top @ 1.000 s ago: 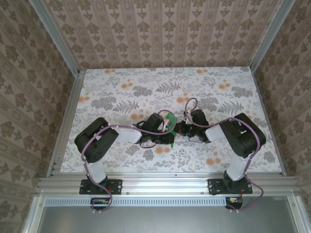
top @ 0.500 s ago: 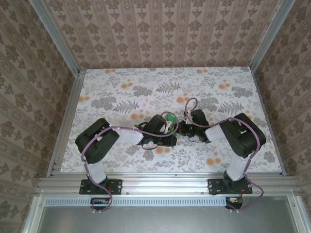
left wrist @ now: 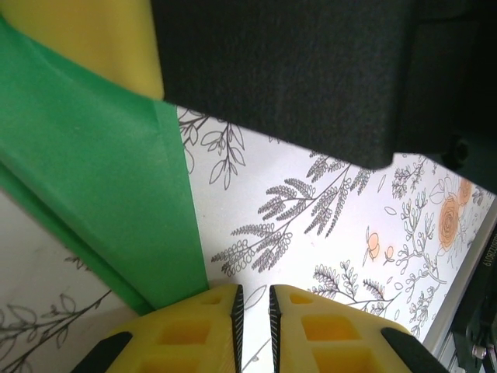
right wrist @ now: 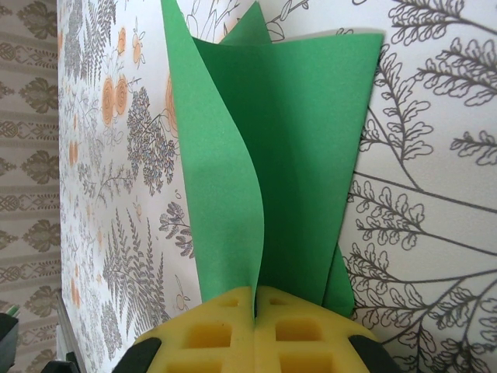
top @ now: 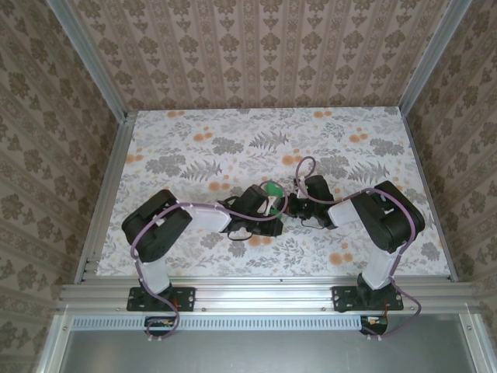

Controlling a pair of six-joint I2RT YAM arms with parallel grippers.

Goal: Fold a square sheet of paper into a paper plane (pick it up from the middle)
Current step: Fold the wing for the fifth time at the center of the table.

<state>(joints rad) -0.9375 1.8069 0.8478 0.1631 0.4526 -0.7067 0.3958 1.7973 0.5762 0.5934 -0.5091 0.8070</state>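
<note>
My left arm [top: 159, 229] rises from its base at the near edge, bends at the elbow and lays its forearm low across the tabletop [top: 233, 140], reaching right toward the centre. My left fingers [left wrist: 194, 330] stand a thin slit apart. Only the fern print of the tabletop shows through the slit, and nothing is caught between them. The green sheet of paper [right wrist: 303, 155] passes along the outer side of one of those fingers, its lower edge meeting the fingertip. The sheet sits at the middle of the tabletop where my two wrists meet, folded into several layers that fan out from one pinched end. I cannot tell whether it touches the surface. My right fingers [right wrist: 217, 338] are pressed together on that pinched end. My right arm [top: 388, 214] mirrors the left, with its elbow bent out to the right and its forearm reaching left and low to the centre.
</note>
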